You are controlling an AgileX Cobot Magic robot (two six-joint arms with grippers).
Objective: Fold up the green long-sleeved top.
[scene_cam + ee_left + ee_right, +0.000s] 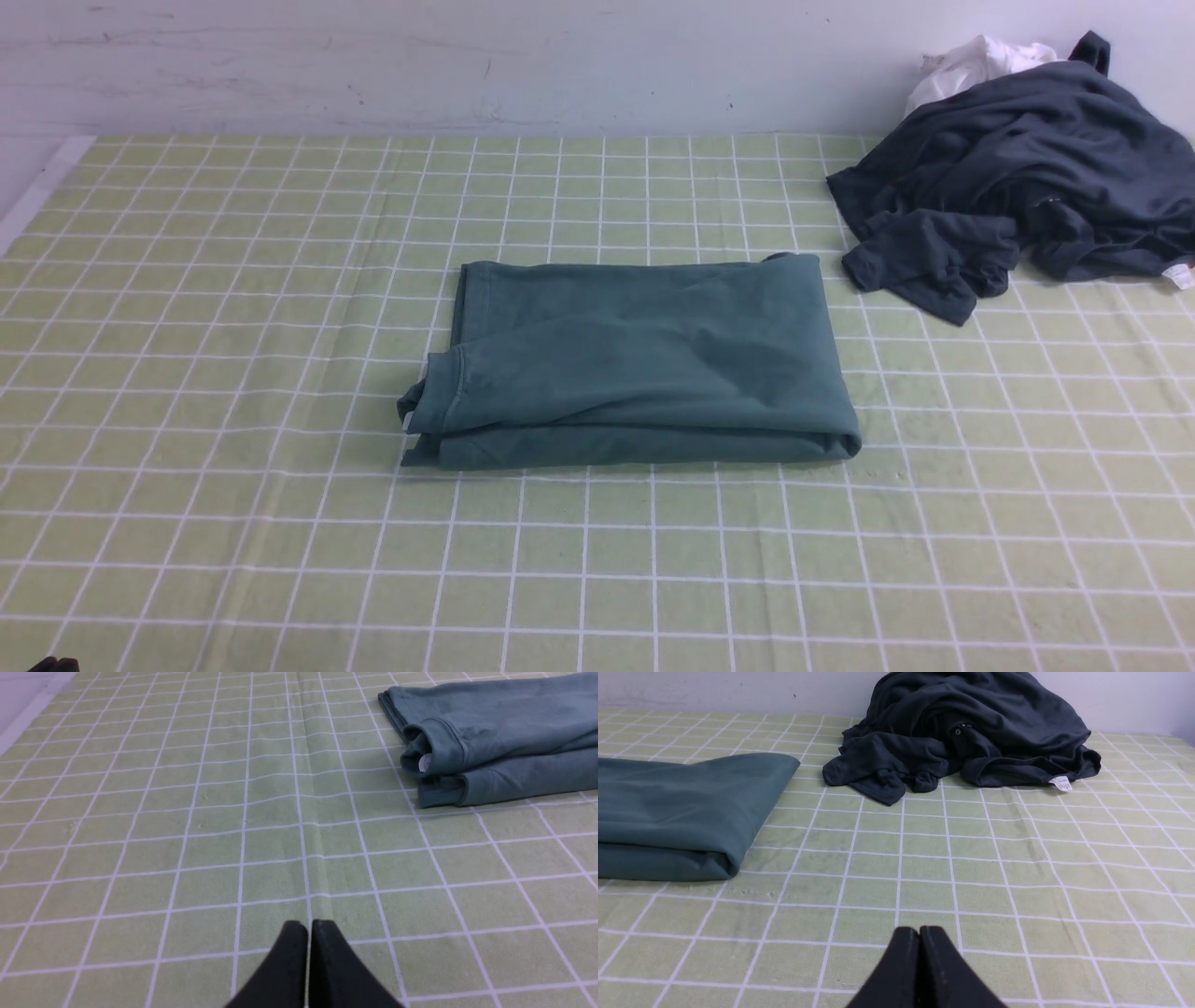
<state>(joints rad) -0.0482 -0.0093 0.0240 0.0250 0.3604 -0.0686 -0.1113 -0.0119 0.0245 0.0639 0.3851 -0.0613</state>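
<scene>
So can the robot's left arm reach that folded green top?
Probably yes: the dark green cotton top lies flat on the checked cloth, nothing covers it, and the left fingers are shut on nothing.

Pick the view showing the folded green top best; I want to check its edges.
The front view: it shows the green top whole, both ends included. The left wrist view shows only one end, with ribbing; the right wrist view only the opposite, smoothly folded end.
</scene>
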